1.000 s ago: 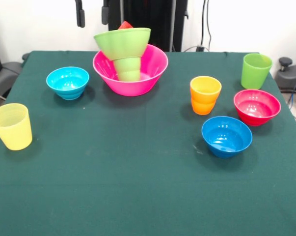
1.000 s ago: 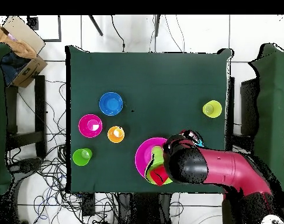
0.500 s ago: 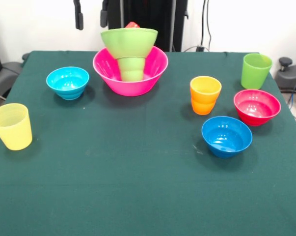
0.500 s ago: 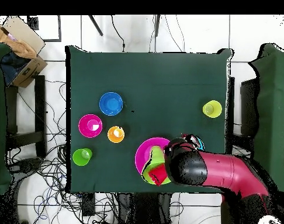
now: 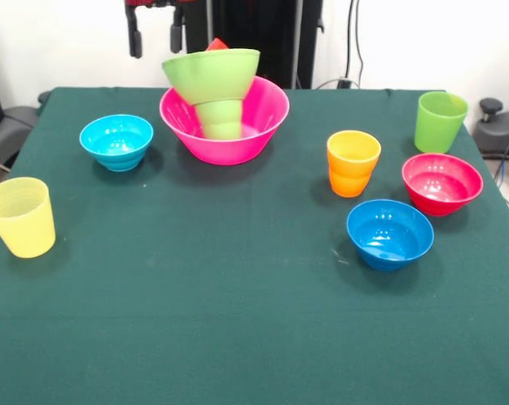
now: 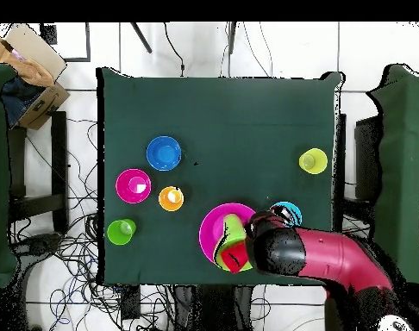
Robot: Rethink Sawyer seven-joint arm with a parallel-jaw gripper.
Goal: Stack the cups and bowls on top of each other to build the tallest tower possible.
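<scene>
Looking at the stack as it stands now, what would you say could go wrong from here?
The lime green bowl sits tilted on the small green cup inside the pink bowl, so it may slide off. The red cup on it could tip with it. The end effector hangs open just beside the stack; a sideways move might knock it over.

Front view: raised above the table edge, facing across and down at nearly the whole tabletop. Overhead view: high, straight down, whole table plus floor cables. The 2 views share the tabletop, turned half round against each other.
</scene>
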